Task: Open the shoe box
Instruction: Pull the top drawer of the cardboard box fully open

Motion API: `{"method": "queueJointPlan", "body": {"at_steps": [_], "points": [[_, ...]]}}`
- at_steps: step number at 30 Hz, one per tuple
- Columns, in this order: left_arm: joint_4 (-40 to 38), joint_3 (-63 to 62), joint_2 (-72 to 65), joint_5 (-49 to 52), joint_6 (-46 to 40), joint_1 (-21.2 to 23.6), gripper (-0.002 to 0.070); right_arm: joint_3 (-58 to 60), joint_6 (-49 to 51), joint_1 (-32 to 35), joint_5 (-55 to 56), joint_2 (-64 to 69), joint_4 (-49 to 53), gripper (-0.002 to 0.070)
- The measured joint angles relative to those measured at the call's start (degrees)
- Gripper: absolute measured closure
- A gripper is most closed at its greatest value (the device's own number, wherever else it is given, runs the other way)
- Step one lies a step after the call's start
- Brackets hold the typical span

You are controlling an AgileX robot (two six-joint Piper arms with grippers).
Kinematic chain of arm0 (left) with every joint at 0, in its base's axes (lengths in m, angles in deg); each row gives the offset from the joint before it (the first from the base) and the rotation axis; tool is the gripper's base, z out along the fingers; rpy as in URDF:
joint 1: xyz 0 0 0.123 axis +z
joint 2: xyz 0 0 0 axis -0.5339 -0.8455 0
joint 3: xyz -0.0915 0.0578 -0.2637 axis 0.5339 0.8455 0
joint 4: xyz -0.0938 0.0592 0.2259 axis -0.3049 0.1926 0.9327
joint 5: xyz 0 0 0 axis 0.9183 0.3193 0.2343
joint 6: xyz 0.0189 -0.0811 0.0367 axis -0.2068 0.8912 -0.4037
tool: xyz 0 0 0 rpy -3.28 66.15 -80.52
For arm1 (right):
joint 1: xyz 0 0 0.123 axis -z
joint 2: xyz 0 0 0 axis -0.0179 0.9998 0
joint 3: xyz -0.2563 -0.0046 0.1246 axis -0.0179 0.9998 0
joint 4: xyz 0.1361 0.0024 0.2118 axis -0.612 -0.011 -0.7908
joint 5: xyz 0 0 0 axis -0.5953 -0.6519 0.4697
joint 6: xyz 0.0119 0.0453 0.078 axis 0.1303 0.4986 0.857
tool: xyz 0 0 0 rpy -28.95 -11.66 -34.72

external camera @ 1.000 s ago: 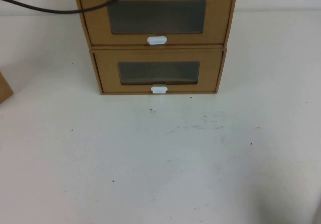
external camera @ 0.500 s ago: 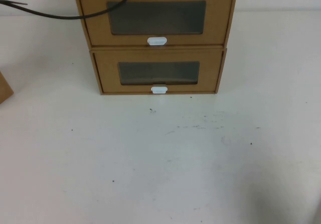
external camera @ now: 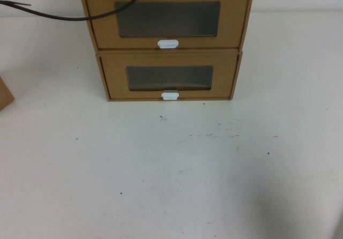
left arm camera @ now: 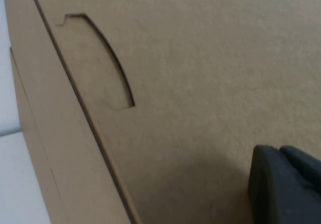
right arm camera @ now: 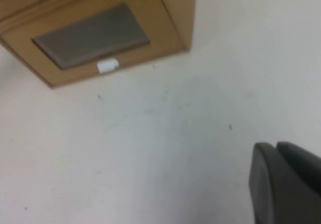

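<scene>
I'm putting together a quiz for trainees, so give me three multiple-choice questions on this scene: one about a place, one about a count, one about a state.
1. Where is the right gripper?
A) above the bare table
B) inside a box
C) on top of the stack

2. How many white handles show?
A) one
B) two
C) four

3. The lower shoe box is:
A) pulled open
B) closed
C) tipped over

Answers:
1 A, the right wrist view shows table beneath it.
2 B, there is one on each box front.
3 B, its front sits flush in its frame.

The left gripper is close against a plain cardboard face.
</scene>
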Motion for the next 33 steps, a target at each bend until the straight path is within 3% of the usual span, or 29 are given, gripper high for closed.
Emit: {"method": "queueJointPlan", "body": {"at_steps": [10,20,25,33], "points": [[0.12,-0.12,-0.12,0.10,0.10,0.00,0.0680,-11.14,-0.98,0.00,-6.98,5.08,9.42,0.0694],[0.25,-0.12,-0.12,0.25,0.10,0.00,0.0680,-25.86,-14.98,-0.92,-13.18,19.96,12.75,0.0694],[0.28,-0.12,-0.12,0.25,0.10,0.00,0.0680,-32.15,-17.71,-8.59,-9.98,26.68,20.86,0.0694],[0.28,-0.12,-0.12,0.35,-0.37,0.00,0.0680,-38.84,-18.07,-25.26,2.46,40.11,51.00,0.0694]]}}
